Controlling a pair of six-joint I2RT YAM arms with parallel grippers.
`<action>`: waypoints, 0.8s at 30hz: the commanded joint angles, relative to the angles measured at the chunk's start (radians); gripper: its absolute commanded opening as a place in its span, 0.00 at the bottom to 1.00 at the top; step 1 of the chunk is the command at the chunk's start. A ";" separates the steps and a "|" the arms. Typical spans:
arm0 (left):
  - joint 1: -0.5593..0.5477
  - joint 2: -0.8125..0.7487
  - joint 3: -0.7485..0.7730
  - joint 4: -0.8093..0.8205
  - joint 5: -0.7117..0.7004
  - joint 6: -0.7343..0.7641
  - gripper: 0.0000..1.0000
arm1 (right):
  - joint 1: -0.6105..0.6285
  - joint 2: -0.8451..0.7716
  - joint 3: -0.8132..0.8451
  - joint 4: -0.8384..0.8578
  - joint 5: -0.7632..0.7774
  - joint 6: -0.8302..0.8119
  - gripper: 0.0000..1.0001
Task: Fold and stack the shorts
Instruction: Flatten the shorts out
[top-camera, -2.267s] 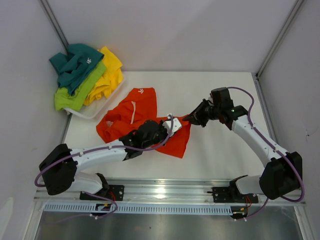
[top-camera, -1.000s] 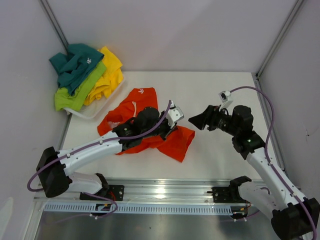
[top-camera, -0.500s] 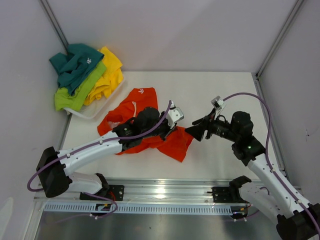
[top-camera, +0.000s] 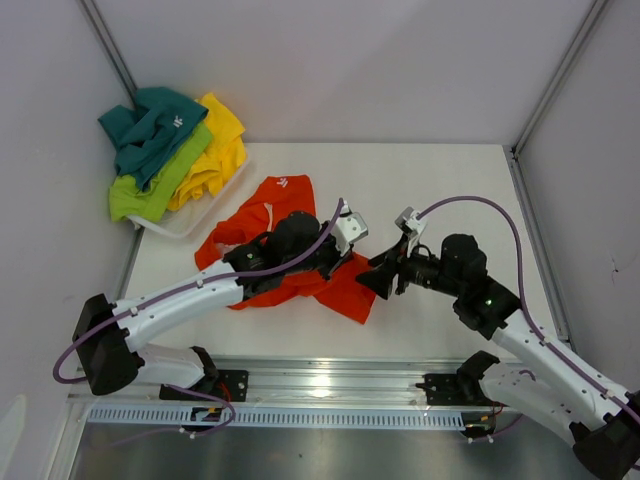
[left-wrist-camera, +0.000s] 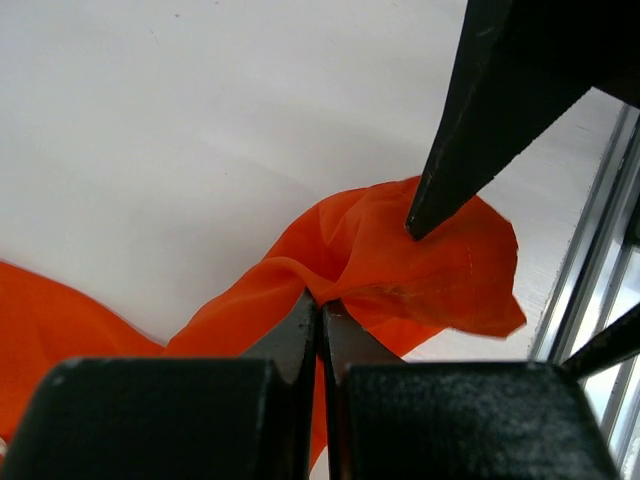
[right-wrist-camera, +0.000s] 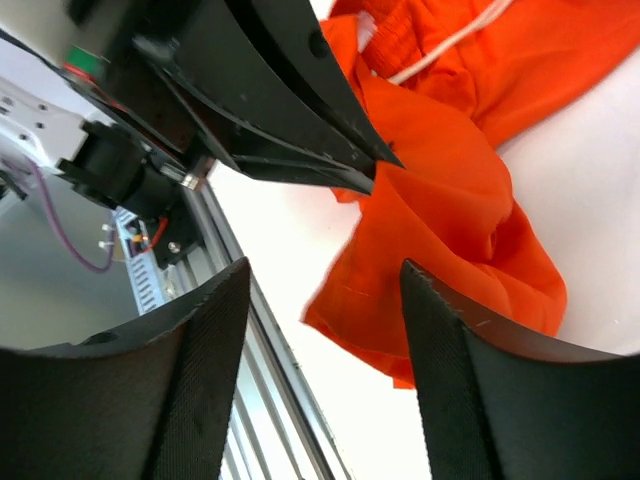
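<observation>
Orange shorts (top-camera: 275, 205) lie crumpled left of centre on the white table (top-camera: 440, 180), their near-right fold pinched tight in the left gripper (left-wrist-camera: 320, 300); the right gripper (top-camera: 374, 281) hangs open at that same fold, gripping nothing, while teal, lime and yellow shorts (top-camera: 170, 150) heap over the far-left tray (top-camera: 185, 226)

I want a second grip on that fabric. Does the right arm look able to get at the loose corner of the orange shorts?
Probably yes. The right gripper is open beside the orange shorts, with loose cloth just ahead of it. The left gripper, shut on a fold alongside, leaves that corner free.
</observation>
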 joint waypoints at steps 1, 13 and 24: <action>0.006 -0.008 0.062 -0.015 0.000 -0.005 0.00 | 0.041 -0.008 -0.006 -0.015 0.143 -0.048 0.62; 0.006 -0.021 0.074 -0.030 0.020 -0.013 0.01 | 0.102 -0.031 -0.023 -0.036 0.359 -0.052 0.56; 0.006 0.022 0.099 -0.050 0.003 -0.021 0.02 | 0.122 -0.045 -0.017 -0.016 0.324 -0.051 0.72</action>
